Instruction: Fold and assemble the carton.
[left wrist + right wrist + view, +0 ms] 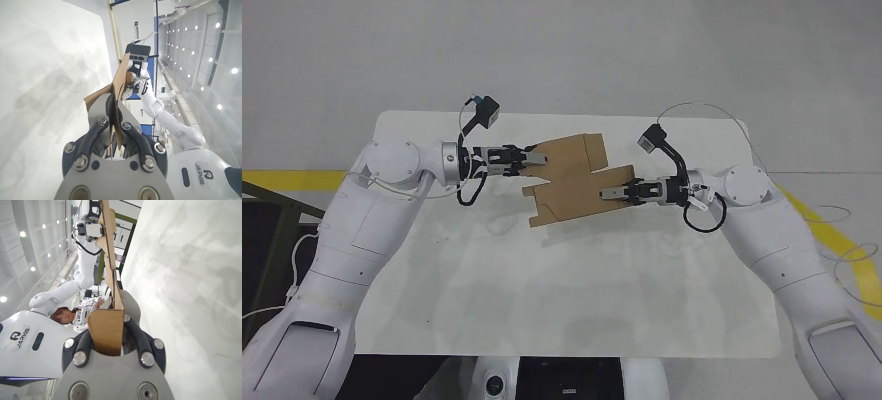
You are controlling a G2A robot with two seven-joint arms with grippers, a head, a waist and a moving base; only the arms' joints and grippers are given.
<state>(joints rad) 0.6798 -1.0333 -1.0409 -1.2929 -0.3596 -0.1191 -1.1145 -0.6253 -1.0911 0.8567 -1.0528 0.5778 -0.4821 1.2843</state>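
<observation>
I am seeing the carton (pixel 567 182) hanging as a largely flat blank above the counter (pixel 442 290), its long axis running arm to arm. The left jaws are clamping one end edge, the right jaws the opposite edge, both equally near. It is held by both grippers; I am judging folding barely begun.

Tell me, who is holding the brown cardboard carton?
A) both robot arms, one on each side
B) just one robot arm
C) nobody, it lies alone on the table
A: the left arm's jaws and the right arm's jaws are each shut on an opposite edge of the carton.
</observation>
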